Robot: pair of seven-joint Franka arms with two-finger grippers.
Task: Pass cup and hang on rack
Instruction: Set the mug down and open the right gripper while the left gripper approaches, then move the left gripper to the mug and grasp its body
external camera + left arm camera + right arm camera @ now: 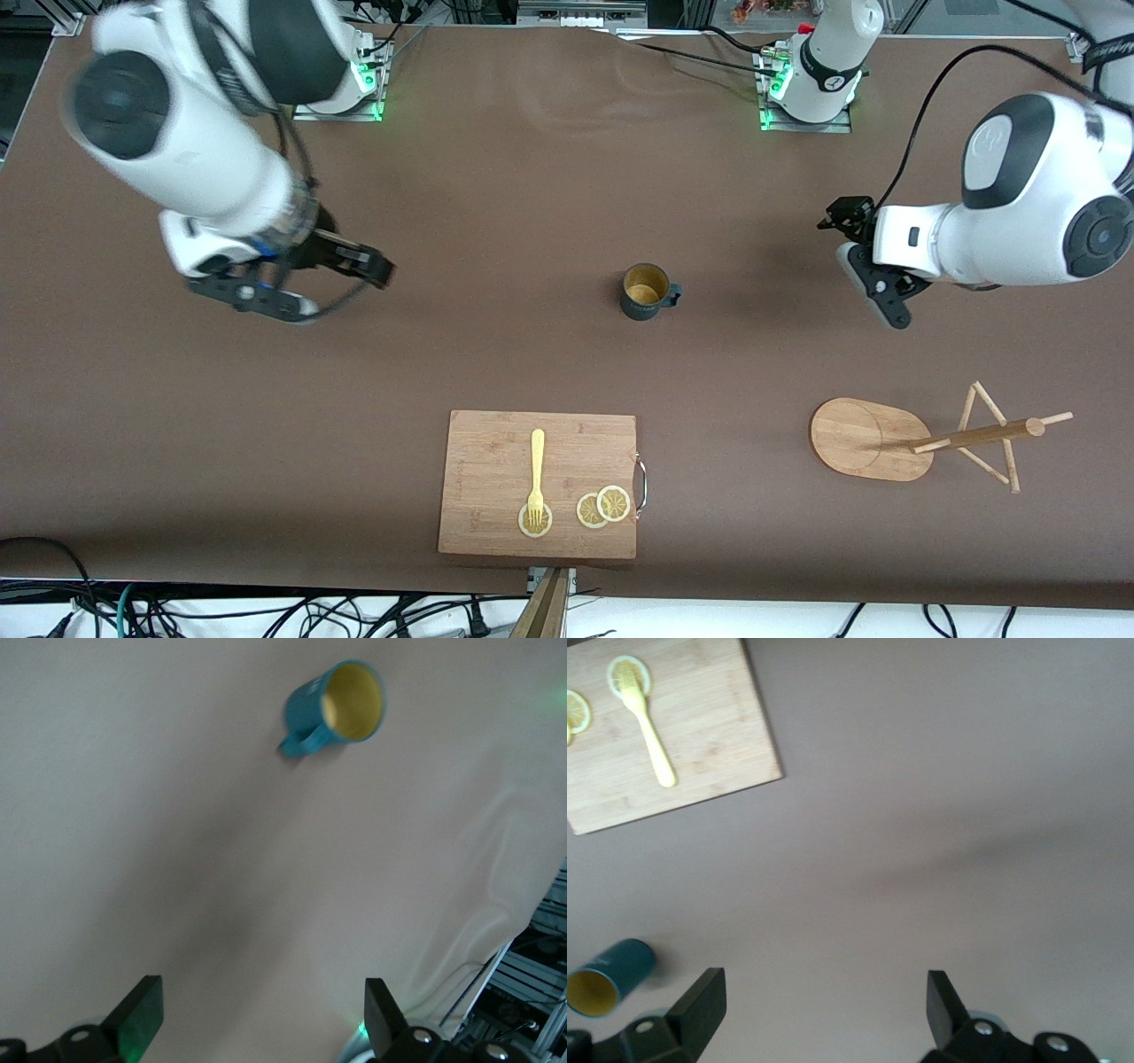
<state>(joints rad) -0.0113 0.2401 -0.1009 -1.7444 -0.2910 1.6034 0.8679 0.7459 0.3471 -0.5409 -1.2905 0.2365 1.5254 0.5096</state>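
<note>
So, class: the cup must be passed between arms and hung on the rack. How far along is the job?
Nothing looks done yet. The cup stands upright on the table, untouched, and the rack has nothing on its pegs. In hand: both grippers hang open and empty over bare table, the right gripper and the left gripper either side of the cup. Left: grasping, passing, hanging.
</note>
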